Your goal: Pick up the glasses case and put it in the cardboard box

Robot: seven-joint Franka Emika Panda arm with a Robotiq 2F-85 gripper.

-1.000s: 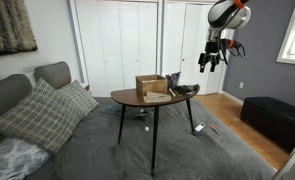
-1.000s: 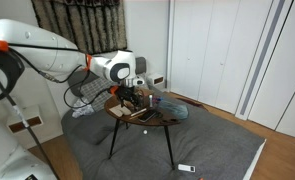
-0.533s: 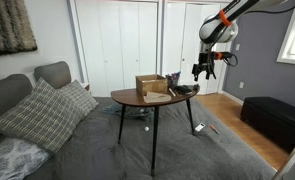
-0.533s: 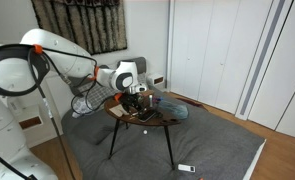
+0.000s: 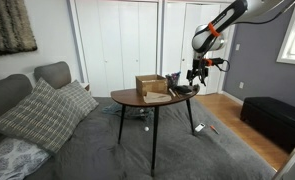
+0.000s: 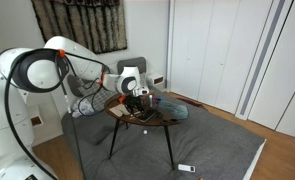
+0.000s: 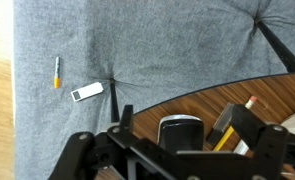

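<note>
One table (image 5: 127,97) stands here, and on it sit one box (image 5: 151,85) and one dark case (image 7: 179,130). On the grey cover (image 7: 167,40) beside the table, the wrist view shows two small loose things: one white flat device (image 7: 87,91) and one orange stick (image 7: 56,72). Away from the table, toward the sofa in an exterior view, two checked cushions (image 5: 45,115) lean together.

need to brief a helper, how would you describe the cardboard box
In an exterior view, find the round wooden table beside the grey sofa. The cardboard box sits near the middle of its top. It is plain brown and the largest item there; its neighbours are smaller.
</note>
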